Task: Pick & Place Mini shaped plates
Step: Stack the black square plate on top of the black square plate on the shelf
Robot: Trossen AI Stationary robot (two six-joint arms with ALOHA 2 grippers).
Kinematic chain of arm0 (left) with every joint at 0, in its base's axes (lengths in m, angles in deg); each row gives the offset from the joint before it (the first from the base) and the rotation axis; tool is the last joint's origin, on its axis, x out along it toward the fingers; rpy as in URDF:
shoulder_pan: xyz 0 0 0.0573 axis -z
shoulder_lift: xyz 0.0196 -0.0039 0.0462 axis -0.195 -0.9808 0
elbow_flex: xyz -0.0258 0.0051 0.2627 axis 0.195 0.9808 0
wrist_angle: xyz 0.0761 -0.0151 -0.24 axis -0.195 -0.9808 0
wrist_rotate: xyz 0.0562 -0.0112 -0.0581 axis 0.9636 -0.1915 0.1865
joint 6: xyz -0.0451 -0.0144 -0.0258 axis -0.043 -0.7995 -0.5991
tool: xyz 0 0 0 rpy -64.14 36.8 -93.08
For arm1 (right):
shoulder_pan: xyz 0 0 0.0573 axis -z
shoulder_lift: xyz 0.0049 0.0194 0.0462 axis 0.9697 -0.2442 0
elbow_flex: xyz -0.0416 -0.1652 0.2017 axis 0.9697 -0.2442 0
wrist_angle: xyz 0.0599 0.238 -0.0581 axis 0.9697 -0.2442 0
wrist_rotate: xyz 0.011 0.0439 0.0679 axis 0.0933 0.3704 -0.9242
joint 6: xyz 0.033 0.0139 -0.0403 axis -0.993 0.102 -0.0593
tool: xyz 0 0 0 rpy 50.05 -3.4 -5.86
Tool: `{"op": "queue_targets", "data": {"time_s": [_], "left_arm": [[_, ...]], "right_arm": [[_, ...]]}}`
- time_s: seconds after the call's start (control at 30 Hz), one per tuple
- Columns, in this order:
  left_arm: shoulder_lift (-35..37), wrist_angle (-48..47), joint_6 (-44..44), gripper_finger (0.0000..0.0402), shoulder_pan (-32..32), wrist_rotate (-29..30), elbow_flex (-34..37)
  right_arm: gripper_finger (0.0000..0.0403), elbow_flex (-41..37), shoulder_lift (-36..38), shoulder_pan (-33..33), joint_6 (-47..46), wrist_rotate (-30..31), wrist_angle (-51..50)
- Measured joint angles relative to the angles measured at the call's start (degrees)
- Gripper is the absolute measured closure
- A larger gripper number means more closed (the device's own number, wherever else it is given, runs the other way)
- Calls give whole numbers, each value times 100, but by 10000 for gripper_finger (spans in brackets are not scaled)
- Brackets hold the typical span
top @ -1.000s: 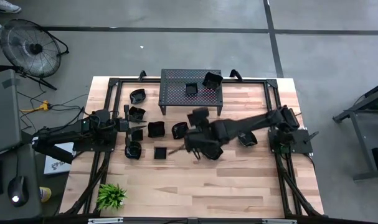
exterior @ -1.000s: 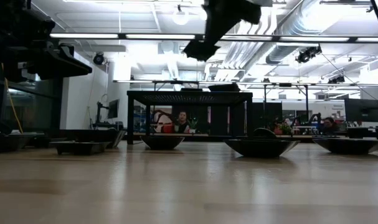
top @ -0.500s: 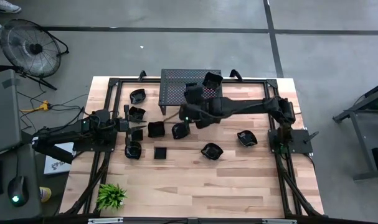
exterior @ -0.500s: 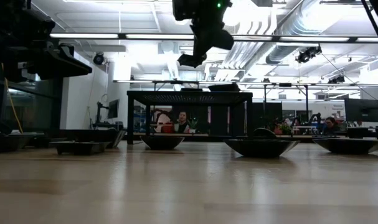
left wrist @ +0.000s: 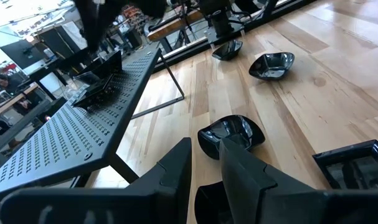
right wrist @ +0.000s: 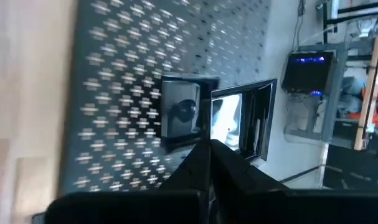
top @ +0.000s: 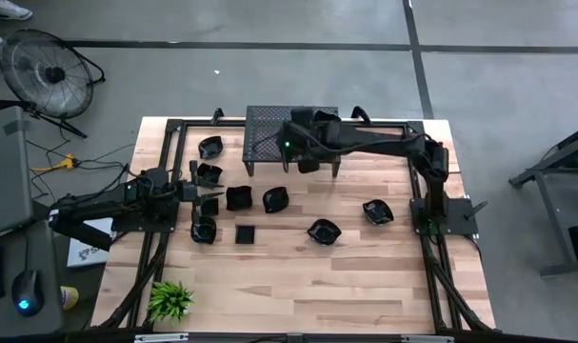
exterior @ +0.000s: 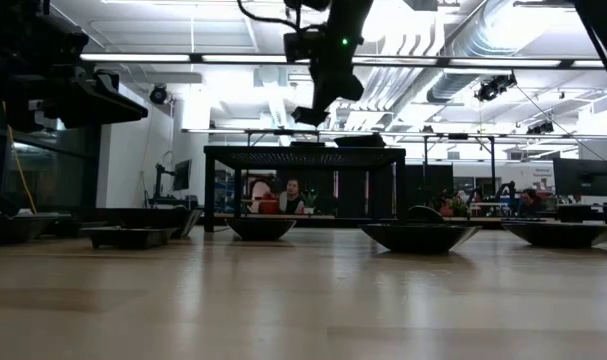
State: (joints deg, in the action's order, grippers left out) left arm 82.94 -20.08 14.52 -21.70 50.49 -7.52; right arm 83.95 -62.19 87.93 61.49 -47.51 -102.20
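Several mini shaped plates, glossy and black, rest on their bases on the wooden table point(top: 298, 276), among them a lobed plate point(top: 275, 198), a square plate point(top: 238, 197) and a round plate point(top: 324, 230). A small square plate point(right wrist: 179, 112) and a larger square plate point(right wrist: 245, 121) sit on top of the black perforated stand point(top: 265, 129). My right gripper point(top: 290, 145) hovers shut above the stand, its tips point(right wrist: 207, 155) close to the small square plate, with nothing seen between the fingers. At the table's left, my left gripper point(left wrist: 205, 155) is slightly open and holds nothing.
More plates lie at the left point(top: 210, 147) and right point(top: 377, 211) of the table. A green plant point(top: 170, 299) stands at the near left corner. Bare wood runs along the near edge. A floor fan point(top: 50, 71) stands beyond the table's far left corner.
My right gripper has swung from above the table's middle toward the far edge and now hangs over the stand, at much the same height and still shut. The round plate that it hid in the high view now shows.
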Motion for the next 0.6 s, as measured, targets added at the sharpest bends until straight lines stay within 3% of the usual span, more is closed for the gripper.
{"op": "queue_targets", "data": {"time_s": [0.37, 0.6], "left_arm": [[1, 0, 0, 321, 0, 0, 2], [0, 0, 0, 321, 0, -2, 0]], "right_arm": [[403, 0, -40, 373, 146, -940, 325], [403, 4, -125, 410, 208, -949, 391]]}}
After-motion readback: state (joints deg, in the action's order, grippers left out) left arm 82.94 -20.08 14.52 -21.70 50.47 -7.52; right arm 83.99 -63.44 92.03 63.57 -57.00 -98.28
